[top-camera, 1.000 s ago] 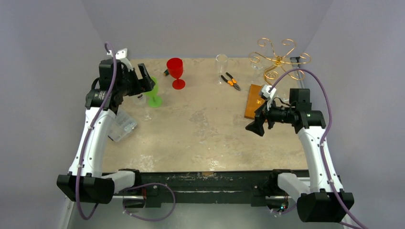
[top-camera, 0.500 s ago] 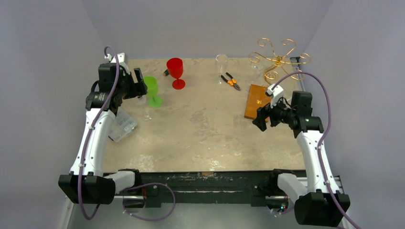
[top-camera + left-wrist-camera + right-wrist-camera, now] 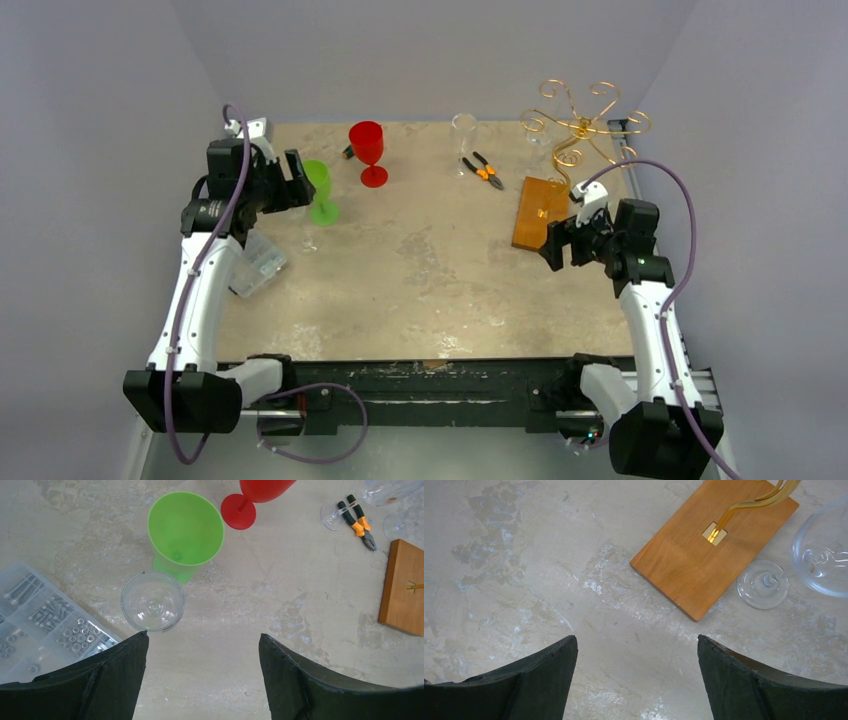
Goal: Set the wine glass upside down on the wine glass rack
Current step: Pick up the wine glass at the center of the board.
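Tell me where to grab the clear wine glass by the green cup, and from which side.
Probably the round bowl. The clear wine glass stands upright, mouth up, with the green cup close behind it and a parts box beside it. Bring the left pincer in from the near open side, one finger on each side of the bowl.

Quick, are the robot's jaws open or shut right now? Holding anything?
Left gripper: open, holding nothing.
Right gripper: open, holding nothing.
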{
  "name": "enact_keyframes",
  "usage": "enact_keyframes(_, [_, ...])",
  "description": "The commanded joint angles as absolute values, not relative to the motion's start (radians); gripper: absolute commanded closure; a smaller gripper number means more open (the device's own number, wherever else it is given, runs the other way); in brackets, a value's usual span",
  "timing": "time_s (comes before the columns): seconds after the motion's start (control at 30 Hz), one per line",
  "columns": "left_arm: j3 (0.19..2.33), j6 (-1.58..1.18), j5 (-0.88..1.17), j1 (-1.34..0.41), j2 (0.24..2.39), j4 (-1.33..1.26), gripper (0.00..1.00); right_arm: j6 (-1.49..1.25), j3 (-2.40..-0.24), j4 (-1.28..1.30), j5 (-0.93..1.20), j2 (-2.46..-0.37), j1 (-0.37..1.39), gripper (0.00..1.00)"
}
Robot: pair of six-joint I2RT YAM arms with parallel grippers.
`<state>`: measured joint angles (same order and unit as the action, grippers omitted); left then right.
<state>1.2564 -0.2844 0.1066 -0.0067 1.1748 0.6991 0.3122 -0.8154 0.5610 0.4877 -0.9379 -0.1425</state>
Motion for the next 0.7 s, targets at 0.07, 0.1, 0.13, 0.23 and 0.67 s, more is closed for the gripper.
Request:
enact_keyframes(0.07, [1.250, -0.272, 0.184, 0.000, 1.146, 0.642, 0.23, 0.347, -0.800, 0.526, 0.573, -0.949, -0.145, 0.14])
enact_keyframes(0.1, [1.250, -0.272, 0.185, 0.000, 1.147, 0.641, 0.23, 0.351, -0.799, 0.528, 0.578, -0.951, -0.145, 0.14])
enact_keyframes(0.13, [1.250, -0.272, 0.186, 0.000, 1.148, 0.640, 0.23, 0.354, -0.799, 0.529, 0.582, -0.952, -0.145, 0.14])
enact_keyframes(0.23, [1.249, -0.272, 0.183, 0.000, 1.149, 0.637, 0.23, 0.358, -0.801, 0.531, 0.589, -0.959, -0.144, 0.14])
enact_keyframes(0.67, [1.246, -0.299, 0.224, 0.094, 1.171, 0.606, 0.41, 0.380, -0.801, 0.546, 0.615, -0.963, -0.145, 0.14])
